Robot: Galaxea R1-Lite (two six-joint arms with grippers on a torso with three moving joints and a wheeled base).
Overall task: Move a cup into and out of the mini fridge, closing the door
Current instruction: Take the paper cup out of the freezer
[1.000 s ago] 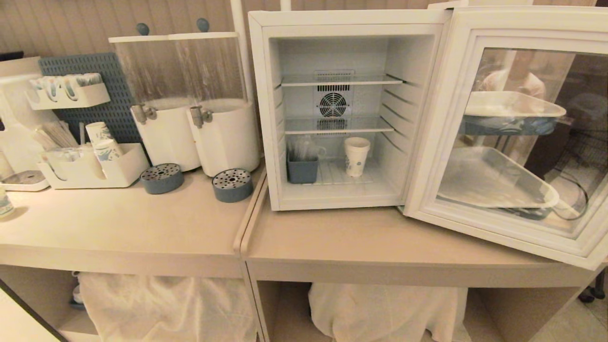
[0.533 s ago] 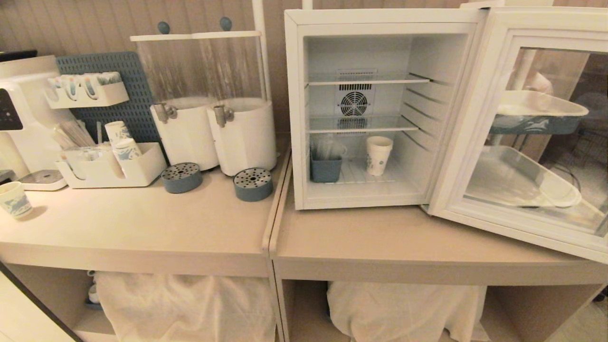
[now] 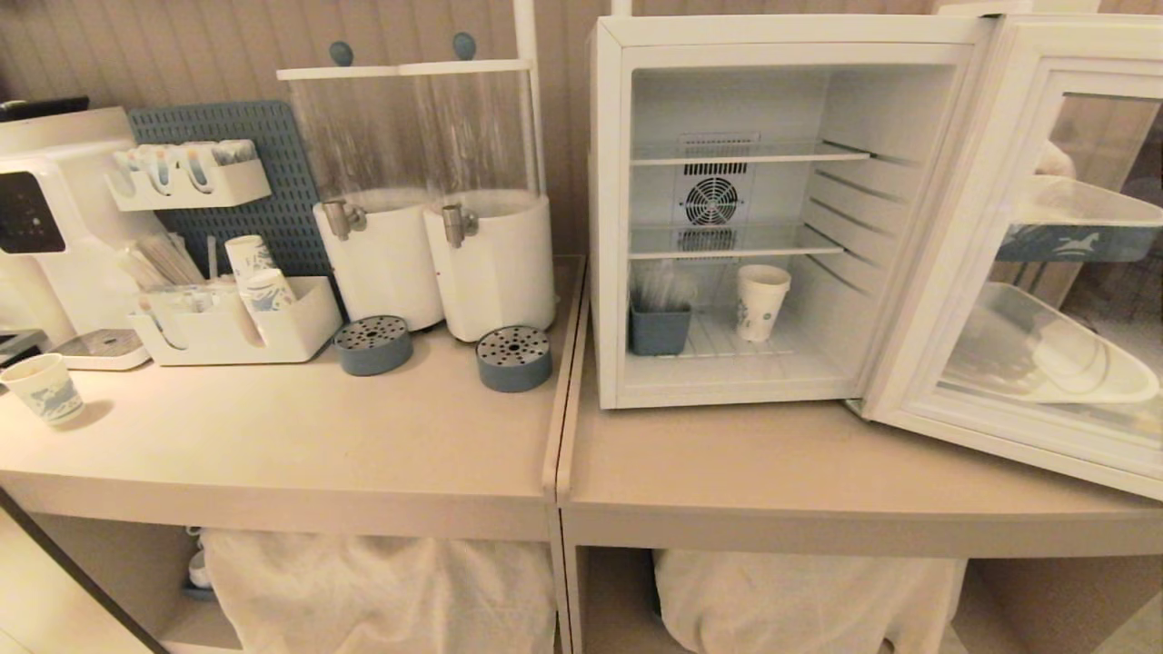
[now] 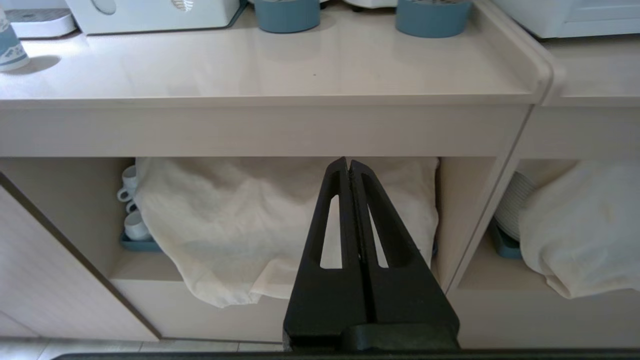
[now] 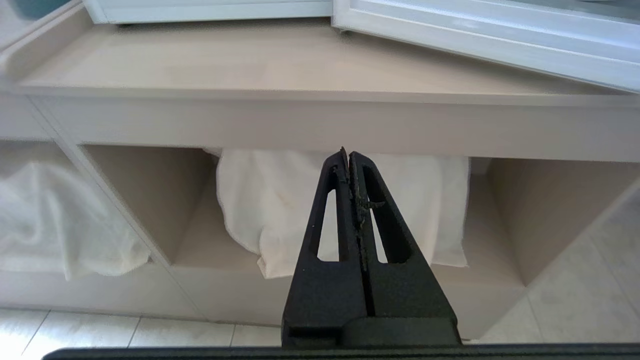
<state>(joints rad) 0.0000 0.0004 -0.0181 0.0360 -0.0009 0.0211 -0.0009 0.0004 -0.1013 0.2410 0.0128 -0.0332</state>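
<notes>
Head view: cup (image 3: 760, 302) inside mini fridge (image 3: 611, 218), door (image 3: 1018, 236) open, both jaws clenched, empty

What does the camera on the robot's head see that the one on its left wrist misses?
Only the head view shows the inside of the mini fridge, its door swung open, a cup standing on the bottom shelf beside a small blue-grey bin.

Only the left wrist view shows the left gripper, jaws shut, level with the shelf under the counter.

Both show the counter and the patterned cup at its far left.
</notes>
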